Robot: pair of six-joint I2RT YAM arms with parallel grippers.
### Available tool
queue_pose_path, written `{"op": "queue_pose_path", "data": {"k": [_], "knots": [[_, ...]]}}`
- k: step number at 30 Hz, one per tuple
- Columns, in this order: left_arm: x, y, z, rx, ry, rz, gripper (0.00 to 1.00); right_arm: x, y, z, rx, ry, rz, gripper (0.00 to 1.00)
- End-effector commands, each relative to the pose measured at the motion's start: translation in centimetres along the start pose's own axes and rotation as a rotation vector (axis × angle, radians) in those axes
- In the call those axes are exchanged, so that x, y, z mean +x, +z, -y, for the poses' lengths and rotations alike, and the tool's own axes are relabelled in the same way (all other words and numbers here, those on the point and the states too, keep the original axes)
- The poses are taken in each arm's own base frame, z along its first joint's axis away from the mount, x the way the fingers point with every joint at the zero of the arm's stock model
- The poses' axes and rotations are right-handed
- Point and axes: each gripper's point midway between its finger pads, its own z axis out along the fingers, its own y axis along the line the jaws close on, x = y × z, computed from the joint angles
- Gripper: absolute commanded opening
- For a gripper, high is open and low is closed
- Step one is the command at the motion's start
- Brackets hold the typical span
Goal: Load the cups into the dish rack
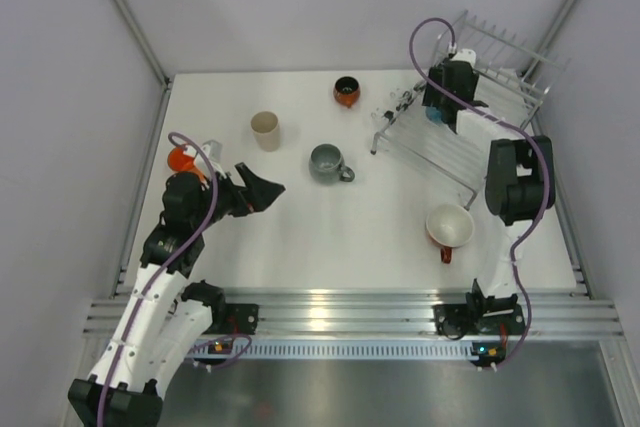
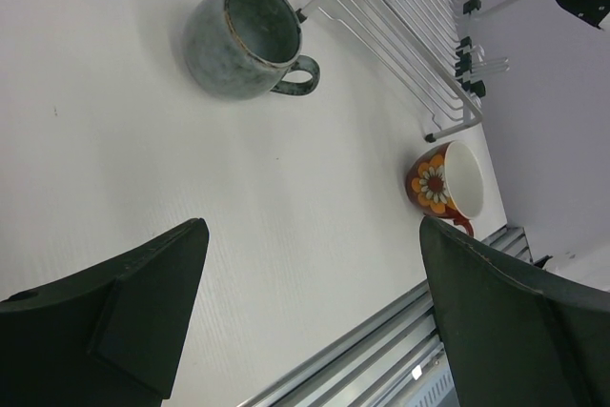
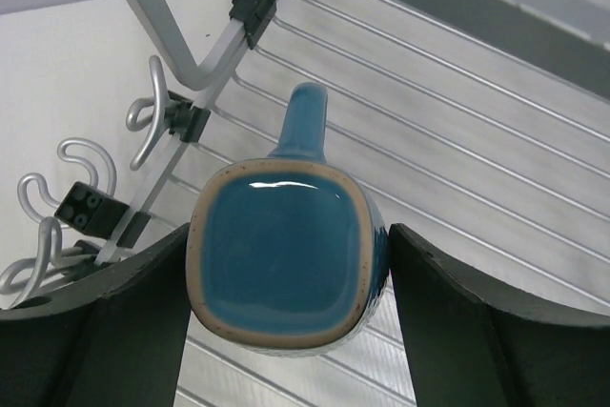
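Note:
The wire dish rack [image 1: 490, 97] stands at the back right. My right gripper [image 1: 440, 97] is over its left part, shut on a light blue cup [image 3: 281, 259] held bottom-up above the rack wires [image 3: 457, 169], handle pointing away. My left gripper [image 1: 265, 190] is open and empty above the table at the left; in the left wrist view [image 2: 315, 226] only table lies between its fingers. An orange cup [image 1: 181, 159] sits beside the left arm. A beige tumbler [image 1: 265, 130], a grey mug [image 1: 328, 163], a dark-and-orange cup [image 1: 346, 91] and a white-inside red mug [image 1: 449, 226] stand on the table.
The grey mug [image 2: 246, 38] and the flowered red mug [image 2: 448, 181] show ahead of the left gripper. A metal rail [image 1: 330, 305] runs along the table's near edge. Walls close in the left, back and right sides.

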Motion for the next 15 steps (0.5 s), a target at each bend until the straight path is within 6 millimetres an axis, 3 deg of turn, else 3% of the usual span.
{"op": "queue_pose_path", "data": {"k": [1, 15], "knots": [[-2.0, -0.6, 1.9, 0.037, 0.042, 0.046, 0.98, -5.3, 1.1, 0.6, -0.044, 0.005, 0.129, 0.23], [-2.8, -0.9, 2.8, 0.051, 0.05, 0.047, 0.98, -5.6, 1.8, 1.1, -0.054, -0.056, 0.113, 0.55]]}}
